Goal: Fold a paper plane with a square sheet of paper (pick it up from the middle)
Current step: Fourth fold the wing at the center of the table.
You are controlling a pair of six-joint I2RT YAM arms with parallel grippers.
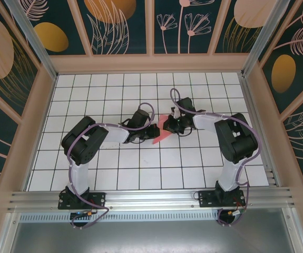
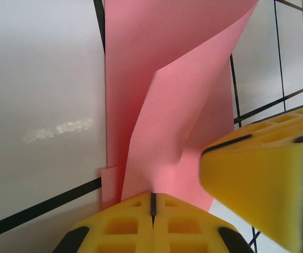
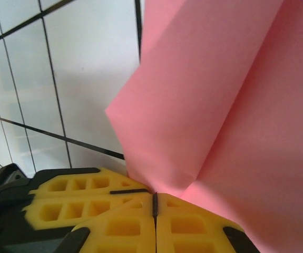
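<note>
The pink-red sheet of paper (image 1: 161, 137), with one side bent over, is between both grippers over the middle of the white grid table. My left gripper (image 1: 151, 132) is shut on one end. In the left wrist view its yellow fingertips (image 2: 152, 203) pinch the paper (image 2: 183, 105), whose flaps rise away from them. My right gripper (image 1: 169, 126) is closing at the other end. The right wrist view has its fingertips (image 3: 155, 203) nearly closed at a folded corner of the paper (image 3: 220, 105). The two grippers almost touch.
The white grid table (image 1: 140, 168) is walled by a pink frame with patterned panels (image 1: 151, 26). A metal rail (image 1: 151, 197) runs along the near edge by the arm bases. The other arm's yellow finger (image 2: 267, 179) sits close beside the left gripper.
</note>
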